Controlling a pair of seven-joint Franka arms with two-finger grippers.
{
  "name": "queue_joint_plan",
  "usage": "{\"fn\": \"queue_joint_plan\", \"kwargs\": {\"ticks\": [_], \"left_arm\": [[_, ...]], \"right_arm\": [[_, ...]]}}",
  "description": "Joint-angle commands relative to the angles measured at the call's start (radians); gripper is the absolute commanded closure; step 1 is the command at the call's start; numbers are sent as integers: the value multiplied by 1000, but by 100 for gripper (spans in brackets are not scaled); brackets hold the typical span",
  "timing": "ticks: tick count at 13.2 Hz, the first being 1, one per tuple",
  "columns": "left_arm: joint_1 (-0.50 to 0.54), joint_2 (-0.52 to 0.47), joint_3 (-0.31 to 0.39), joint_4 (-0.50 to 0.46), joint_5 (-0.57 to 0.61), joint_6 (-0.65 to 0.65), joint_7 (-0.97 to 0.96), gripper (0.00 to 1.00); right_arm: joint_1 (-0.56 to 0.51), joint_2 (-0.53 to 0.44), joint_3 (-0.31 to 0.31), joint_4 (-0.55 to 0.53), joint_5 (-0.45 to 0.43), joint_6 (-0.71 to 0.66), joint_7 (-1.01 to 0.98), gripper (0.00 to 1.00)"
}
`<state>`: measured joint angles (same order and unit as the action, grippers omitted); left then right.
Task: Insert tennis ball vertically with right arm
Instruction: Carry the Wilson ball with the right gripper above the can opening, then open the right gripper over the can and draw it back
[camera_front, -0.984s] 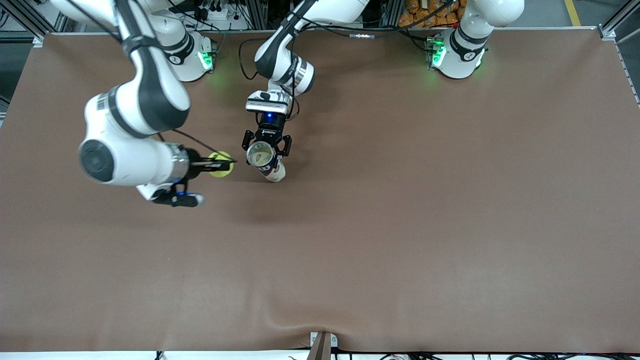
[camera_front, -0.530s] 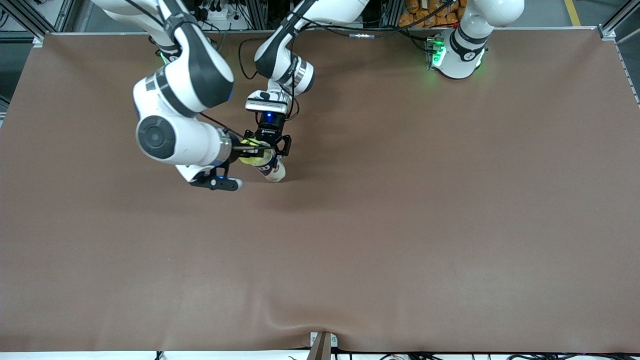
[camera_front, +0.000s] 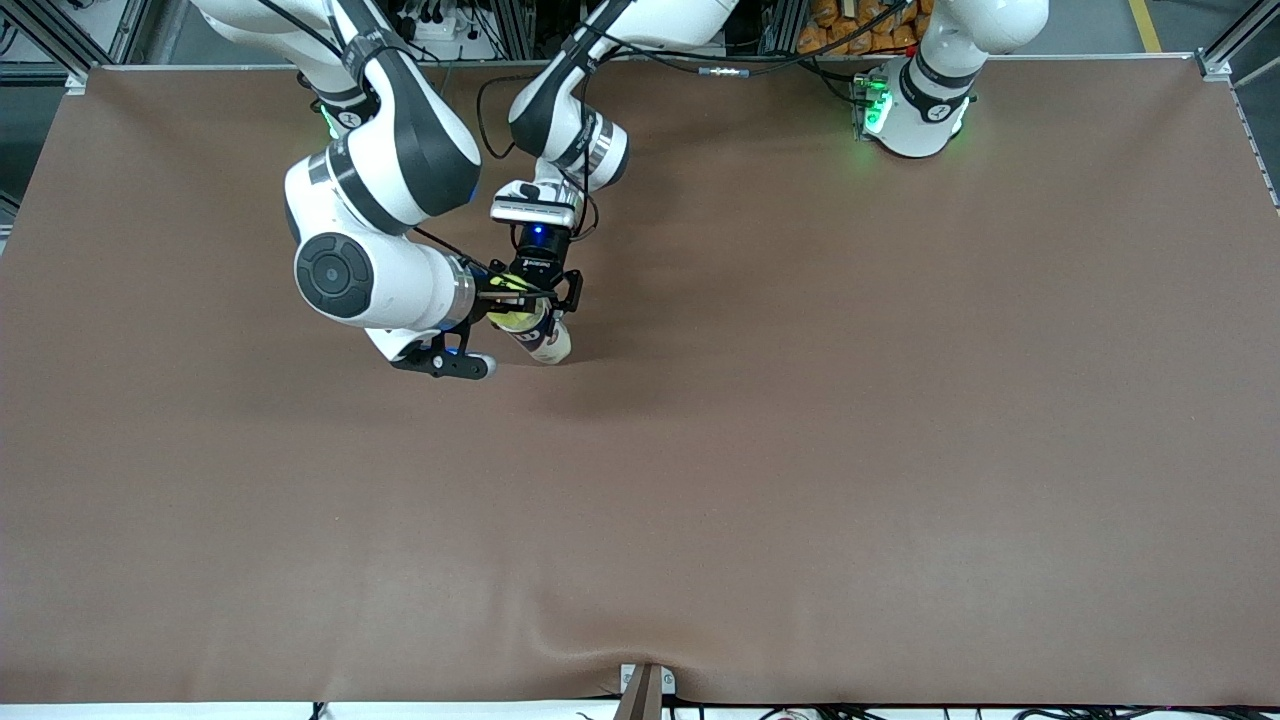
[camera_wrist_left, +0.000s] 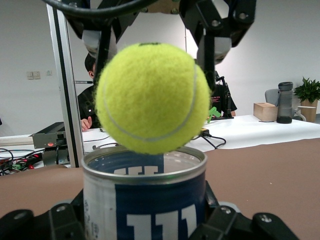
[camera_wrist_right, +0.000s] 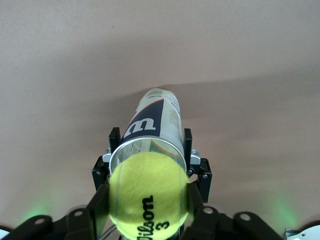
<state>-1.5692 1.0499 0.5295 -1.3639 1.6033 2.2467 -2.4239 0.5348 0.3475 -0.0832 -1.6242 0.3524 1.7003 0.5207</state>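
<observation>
A yellow tennis ball (camera_front: 508, 318) (camera_wrist_left: 152, 97) (camera_wrist_right: 147, 202) sits at the open mouth of a blue-and-white can (camera_front: 550, 345) (camera_wrist_left: 145, 200) (camera_wrist_right: 155, 125), its underside just inside the rim. My right gripper (camera_front: 512, 300) (camera_wrist_right: 147, 200) reaches in sideways above the can, its fingers against the ball's two sides. The can is held upright, mouth up, above the brown table (camera_front: 800, 450). My left gripper (camera_front: 535, 298) (camera_wrist_left: 145, 225) is shut on the can near its top. The can's inside is hidden by the ball.
The right arm's bulky elbow (camera_front: 340, 275) hangs over the table beside the can, toward the right arm's end. Both arm bases (camera_front: 915, 110) stand along the table's back edge. A small bracket (camera_front: 645, 690) sits at the table's near edge.
My right gripper carried the ball sideways from beside the can to over its mouth, then settled it slightly lower. The left gripper and can stayed put.
</observation>
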Motion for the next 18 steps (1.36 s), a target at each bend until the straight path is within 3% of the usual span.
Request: {"fn": "queue_joint_plan", "kwargs": {"ticks": [1,8,10,11,13,18], "left_arm": [[-3,1,-3,3,24,-13,-27,14],[-3,2,-8,2,24,-15,-29,12],[-5,1,-16,0,24,-15,-41,0],[-5,1,-20,0,24,-25,-49,0],[-8,-8,-26,-30,27,-42,-55,0],[-20,-33,-55,-81,26,-42,-57,0]], "right_arm": [[13,-8,-7,-13,-1,16,33,0],[-5,-15,-16,-10,-21,19,35,0],[-45,-27,-29,0,-125,15,21,0],[-67,-42,-30,3,-174,16,6,0],[-161,-61,-30,10,-231,24,-182,0],[-356,-152,-30,-17,-242,45,-436,0]]}}
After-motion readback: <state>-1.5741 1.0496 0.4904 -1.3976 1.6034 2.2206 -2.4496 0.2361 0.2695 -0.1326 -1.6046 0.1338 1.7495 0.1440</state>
